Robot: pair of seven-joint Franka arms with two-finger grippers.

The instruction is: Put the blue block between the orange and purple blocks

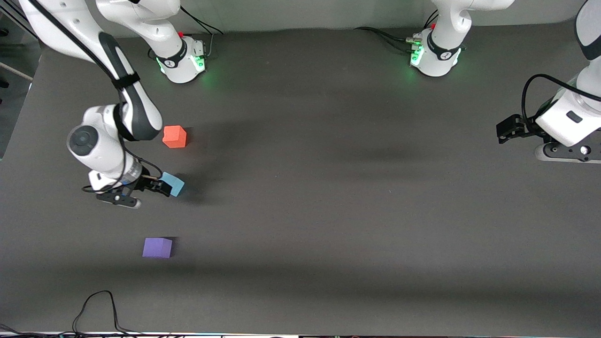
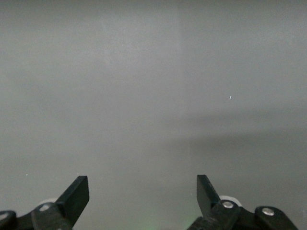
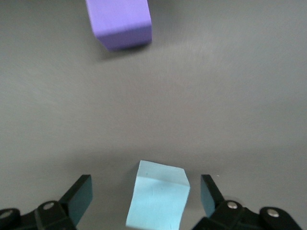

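Three matte cubes of like size are recorded at the left of the front view: orange block (image 1: 174,136) uppermost, purple block (image 1: 157,247) lowest, blue block (image 1: 172,183) between them, apparently tilted on the dark, smooth table (image 1: 328,197). The right gripper (image 1: 157,187) is well above the blue block, fingers spread with gaps each side, judged a release. The left gripper (image 1: 504,130), fingers apart, is parked at the right edge, waiting.
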